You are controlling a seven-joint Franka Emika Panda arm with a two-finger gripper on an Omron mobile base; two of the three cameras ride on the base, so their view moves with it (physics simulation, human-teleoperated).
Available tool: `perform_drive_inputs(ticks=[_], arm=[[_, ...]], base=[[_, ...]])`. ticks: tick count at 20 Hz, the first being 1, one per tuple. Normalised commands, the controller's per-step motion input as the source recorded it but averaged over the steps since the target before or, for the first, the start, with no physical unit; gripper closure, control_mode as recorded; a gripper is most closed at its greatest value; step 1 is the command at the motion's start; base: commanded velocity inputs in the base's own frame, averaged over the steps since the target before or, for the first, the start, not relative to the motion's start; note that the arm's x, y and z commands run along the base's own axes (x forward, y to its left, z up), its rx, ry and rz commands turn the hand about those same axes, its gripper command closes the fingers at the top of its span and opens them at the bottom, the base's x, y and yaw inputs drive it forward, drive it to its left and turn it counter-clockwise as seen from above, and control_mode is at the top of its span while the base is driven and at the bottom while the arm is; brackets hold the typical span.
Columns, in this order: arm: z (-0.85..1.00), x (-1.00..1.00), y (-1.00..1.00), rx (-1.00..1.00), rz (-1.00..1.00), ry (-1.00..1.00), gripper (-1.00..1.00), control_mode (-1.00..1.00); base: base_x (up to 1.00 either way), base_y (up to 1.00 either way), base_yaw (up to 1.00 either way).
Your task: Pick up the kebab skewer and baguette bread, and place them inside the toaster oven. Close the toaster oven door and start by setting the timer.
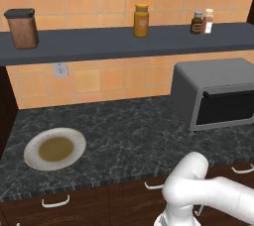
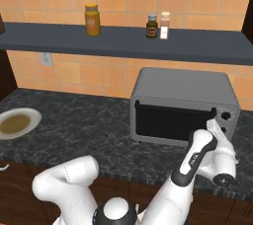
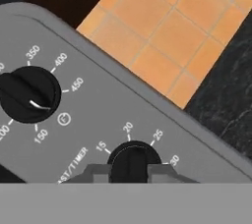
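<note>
Gripper (image 3: 129,173): closed on the timer knob (image 3: 133,161); in the hand view the two grey fingertips (image 3: 98,174) sit one on each side of the dark knob, touching it.
Gripper location: in the right base view the hand (image 2: 217,137) is pressed against the right-hand control panel of the toaster oven (image 2: 183,88), just beside the dials.
Toaster oven: stands on the dark marbled counter (image 1: 129,126) against the tiled wall, below the shelf (image 1: 124,41); well apart from the plate (image 1: 54,149).
Toaster oven door (image 2: 170,120): upright against the oven front, closed; its dark bar handle runs along the top edge.
Timer knob: lower of the two dials in the hand view; scale marks 15, 20, 25 and 30 are printed around it, with the word TIMER partly legible beside it.
Temperature knob (image 3: 29,94): upper dial, clear of the fingers; marks from 150 to 450 surround it, and its white pointer is turned toward the circled mark between 450 and 150.
Kebab skewer and baguette bread: cannot tell their position; the door glass is too dark to see through.
Plate: one, white rim with brown centre, at the left end of the counter.
Count, knobs: two.
Count, shelf items: four; one brown canister (image 1: 22,28), one yellow jar (image 1: 141,20), two small bottles (image 1: 202,22) standing side by side.
Count, wall outlets: one (image 1: 60,69).
</note>
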Motion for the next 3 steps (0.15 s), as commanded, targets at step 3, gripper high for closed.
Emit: perform_drive_inputs(ticks=[3], arm=[[0.22,0.06,0.00,0.32,0.00,-0.01,1.00,-1.00]], base=[[0.00,0.00,0.00]])
